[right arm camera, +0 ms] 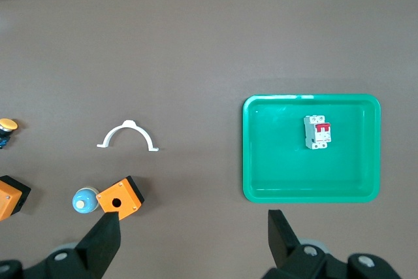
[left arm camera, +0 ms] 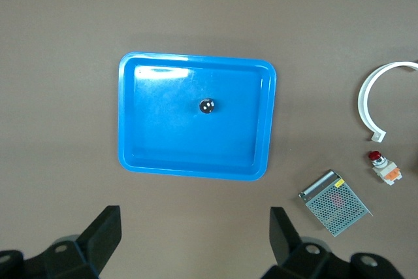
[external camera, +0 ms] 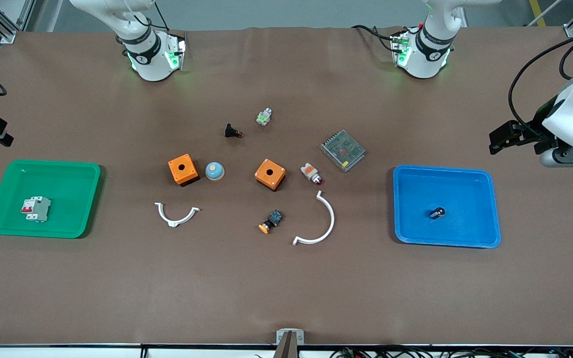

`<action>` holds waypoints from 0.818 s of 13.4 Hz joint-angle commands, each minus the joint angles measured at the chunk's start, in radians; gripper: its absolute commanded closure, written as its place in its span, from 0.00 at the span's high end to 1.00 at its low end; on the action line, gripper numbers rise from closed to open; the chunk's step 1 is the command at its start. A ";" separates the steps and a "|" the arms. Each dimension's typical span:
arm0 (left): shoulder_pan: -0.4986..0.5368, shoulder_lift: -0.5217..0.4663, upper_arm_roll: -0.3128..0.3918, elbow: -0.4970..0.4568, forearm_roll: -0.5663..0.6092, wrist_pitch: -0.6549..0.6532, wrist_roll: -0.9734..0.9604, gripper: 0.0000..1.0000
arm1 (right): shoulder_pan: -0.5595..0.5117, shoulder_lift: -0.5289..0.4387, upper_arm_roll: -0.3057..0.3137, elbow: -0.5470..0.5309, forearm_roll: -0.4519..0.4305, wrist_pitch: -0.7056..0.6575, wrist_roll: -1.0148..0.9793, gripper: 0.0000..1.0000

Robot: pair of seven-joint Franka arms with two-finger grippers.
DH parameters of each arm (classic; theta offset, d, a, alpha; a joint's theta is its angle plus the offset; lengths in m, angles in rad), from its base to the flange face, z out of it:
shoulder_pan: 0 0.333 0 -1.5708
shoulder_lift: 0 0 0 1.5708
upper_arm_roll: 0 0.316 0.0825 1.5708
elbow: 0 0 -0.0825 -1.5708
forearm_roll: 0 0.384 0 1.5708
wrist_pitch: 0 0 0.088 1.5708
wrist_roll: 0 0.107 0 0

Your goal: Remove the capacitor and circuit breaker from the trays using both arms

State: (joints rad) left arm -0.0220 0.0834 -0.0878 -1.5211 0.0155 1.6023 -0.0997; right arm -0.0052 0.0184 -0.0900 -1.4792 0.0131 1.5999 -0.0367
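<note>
The breaker point(external camera: 36, 209), a white-grey block with red levers, lies in the green tray point(external camera: 75, 171) at the right arm's end of the table; it also shows in the right wrist view point(right arm camera: 317, 132). The capacitor point(external camera: 437, 213), a tiny black cylinder with a silver end, lies in the blue tray point(external camera: 485, 181) at the left arm's end; it also shows in the left wrist view point(left arm camera: 207, 106). My left gripper point(left arm camera: 194, 217) is open and empty, high beside the blue tray. My right gripper point(right arm camera: 194, 220) is open and empty, high beside the green tray.
Between the trays lie two orange boxes point(external camera: 183, 169) point(external camera: 270, 174), a blue dome point(external camera: 214, 171), a metal mesh box point(external camera: 342, 150), a white-and-orange part point(external camera: 311, 173), a push button point(external camera: 271, 221), two white curved pieces point(external camera: 177, 215) point(external camera: 319, 223) and a black part with a red tip point(external camera: 233, 132).
</note>
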 commanded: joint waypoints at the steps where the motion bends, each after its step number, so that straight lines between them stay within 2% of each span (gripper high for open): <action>1: 0.005 -0.001 -0.001 0.010 0.000 -0.001 0.021 1.00 | 0.002 -0.005 -0.004 0.008 -0.002 -0.009 -0.003 1.00; 5: 0.045 0.036 0.000 0.012 -0.002 0.008 0.038 1.00 | 0.013 -0.002 -0.002 0.008 0.001 -0.003 -0.003 1.00; 7: 0.074 0.071 -0.001 0.001 -0.008 0.063 0.041 1.00 | 0.010 -0.002 -0.002 0.008 0.001 0.002 0.004 1.00; 9: 0.070 0.143 -0.001 -0.008 0.003 0.099 0.043 1.00 | 0.007 -0.002 -0.002 0.008 0.004 0.000 -0.003 1.00; 11: 0.070 0.183 -0.001 -0.078 0.009 0.187 0.043 1.00 | 0.008 -0.002 -0.002 0.008 -0.005 0.000 -0.003 1.00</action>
State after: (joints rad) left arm 0.0488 0.2339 -0.0863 -1.5551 0.0156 1.7242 -0.0710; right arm -0.0035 0.0185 -0.0872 -1.4788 0.0131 1.6021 -0.0368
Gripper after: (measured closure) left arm 0.000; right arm 0.000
